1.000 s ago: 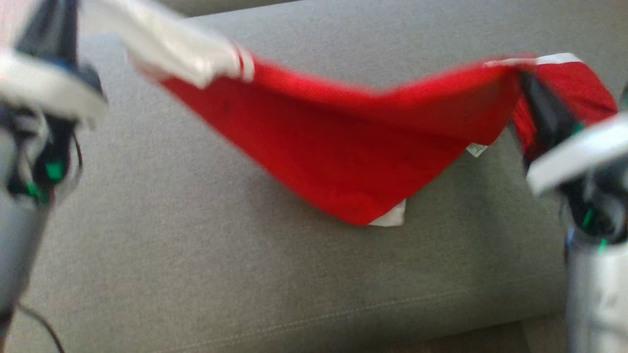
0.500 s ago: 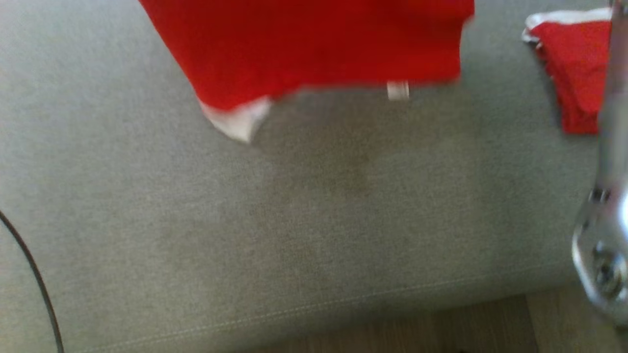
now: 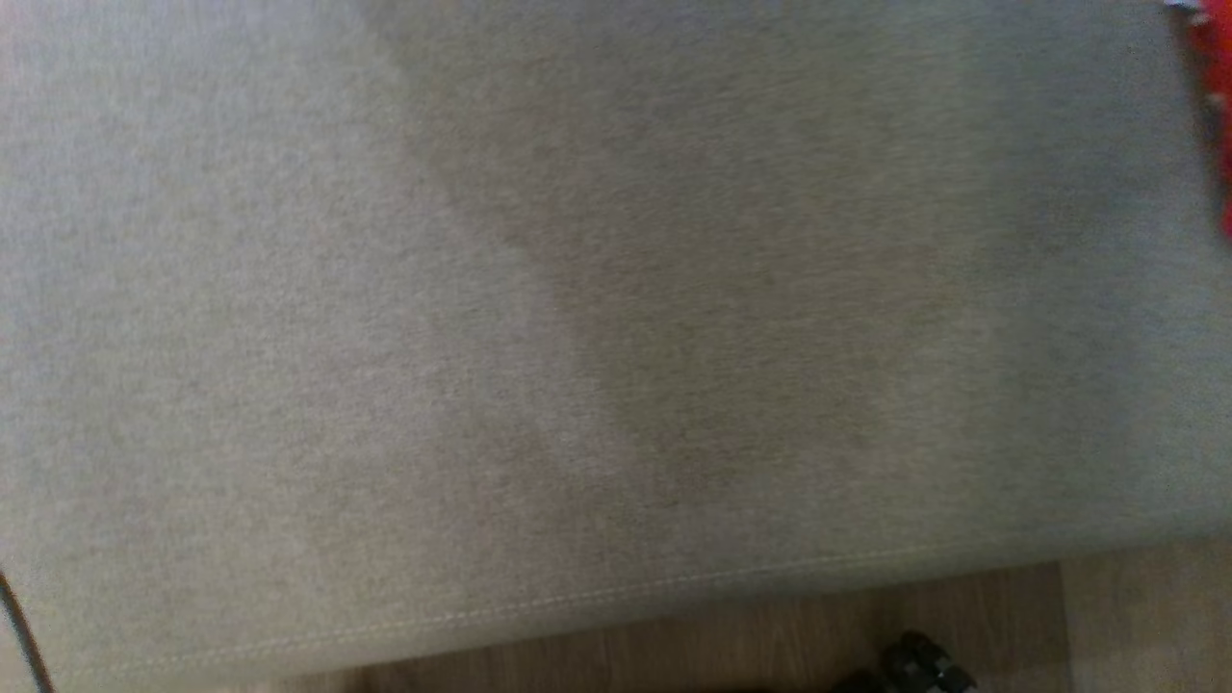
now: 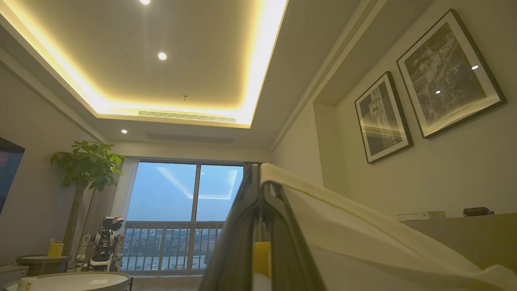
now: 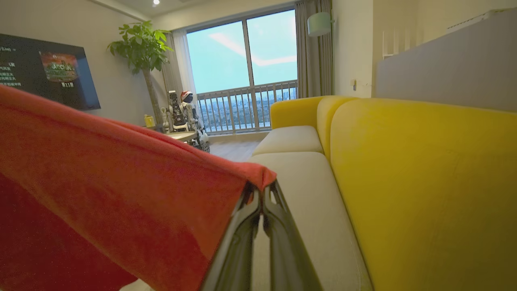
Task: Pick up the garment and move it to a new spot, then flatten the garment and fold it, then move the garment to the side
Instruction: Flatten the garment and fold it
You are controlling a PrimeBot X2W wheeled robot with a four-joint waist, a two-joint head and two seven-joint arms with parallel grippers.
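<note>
The garment is red with white parts. In the right wrist view my right gripper [image 5: 261,190] is shut on a corner of its red cloth [image 5: 121,182], which stretches away taut to the left. My left gripper [image 4: 260,184] is shut on a white part of the garment [image 4: 363,242], held high with the ceiling behind it and the cloth trailing down to the right. In the head view a sliver of red garment [image 3: 1215,115] shows at the far right edge above the grey cushion [image 3: 616,289].
The grey seat's front seam [image 3: 616,592] borders a wooden floor [image 3: 770,645]. A yellow sofa back [image 5: 424,182] runs along the right of the right wrist view. A round table [image 4: 64,281], a plant [image 4: 87,165] and another robot [image 4: 103,246] stand near the window.
The garment has risen out of the head view's top, leaving a red sliver at the right edge. The arms have left that view; the seat edge has barely shifted.
</note>
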